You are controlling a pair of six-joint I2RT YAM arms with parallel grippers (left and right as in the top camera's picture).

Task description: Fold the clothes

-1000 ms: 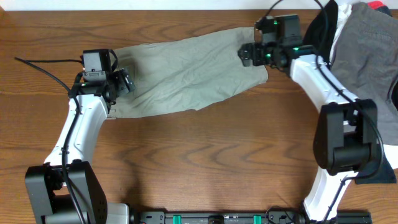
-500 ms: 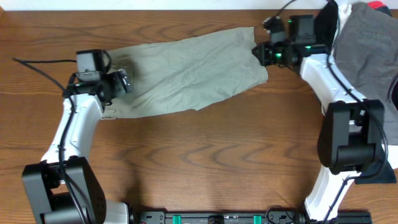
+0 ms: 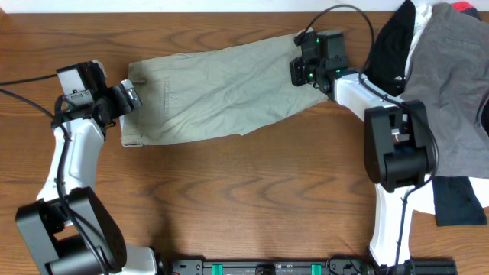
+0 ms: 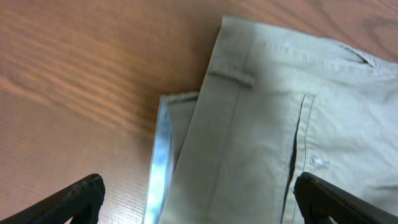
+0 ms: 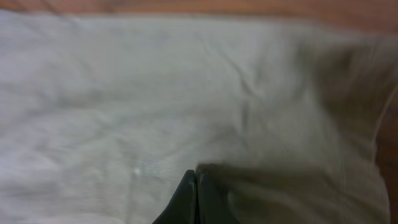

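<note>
Garment pile (image 3: 451, 76) right, open tabletop (image 3: 244, 198) below shorts (image 3: 221, 92)

White shells, black joint housings on left arm (image 3: 72, 153) and right arm (image 3: 393, 145). Matte black fingers (image 4: 74, 199) on left gripper (image 4: 199, 196). Thin black cables (image 3: 23, 98) at nine and twelve o'clock; green wrist lights (image 3: 309, 65) at one.

No legible text or labels.

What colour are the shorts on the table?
The shorts are plain light khaki-green, clearest from overhead.
</note>
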